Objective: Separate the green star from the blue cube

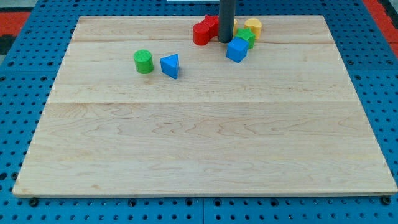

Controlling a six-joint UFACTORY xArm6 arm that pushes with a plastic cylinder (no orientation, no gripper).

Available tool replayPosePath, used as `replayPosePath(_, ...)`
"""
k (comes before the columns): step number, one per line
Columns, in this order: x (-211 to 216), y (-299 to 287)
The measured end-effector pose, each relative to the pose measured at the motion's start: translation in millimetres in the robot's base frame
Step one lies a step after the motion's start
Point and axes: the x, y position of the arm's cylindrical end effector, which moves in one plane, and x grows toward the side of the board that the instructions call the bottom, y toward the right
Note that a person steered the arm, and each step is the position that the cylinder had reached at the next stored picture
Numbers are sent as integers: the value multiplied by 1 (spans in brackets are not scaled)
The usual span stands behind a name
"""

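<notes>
A wide wooden bench [205, 143] is seen filling most of the camera view, set on a blue perforated surface [18, 93]. No jaws are carried by this arm, so no spread or pinching state can be told; a straight dark rod [226, 15] is seen instead, coming down from the view's top. My tip [225, 42] is placed on the bench near its top edge, in the middle of a cluster of blocks.

At the view's left of my tip, a red block [203, 31] of unclear shape is found, touching or just beside the rod. At the view's right of my tip the green star [247, 36] is seen, partly hidden, with a yellow block [254, 25] just above it toward the view's top. The blue cube [237, 50] is set just below the green star, touching it or nearly so, and just beside my tip on the lower right.

Well apart, toward the view's left, a green cylinder [143, 61] is stood upright, with a blue triangular block [170, 65] just beside it on its right
</notes>
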Motion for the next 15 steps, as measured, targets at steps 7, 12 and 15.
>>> replayPosePath(7, 32, 153)
replayPosePath(12, 42, 109)
replayPosePath(15, 37, 238)
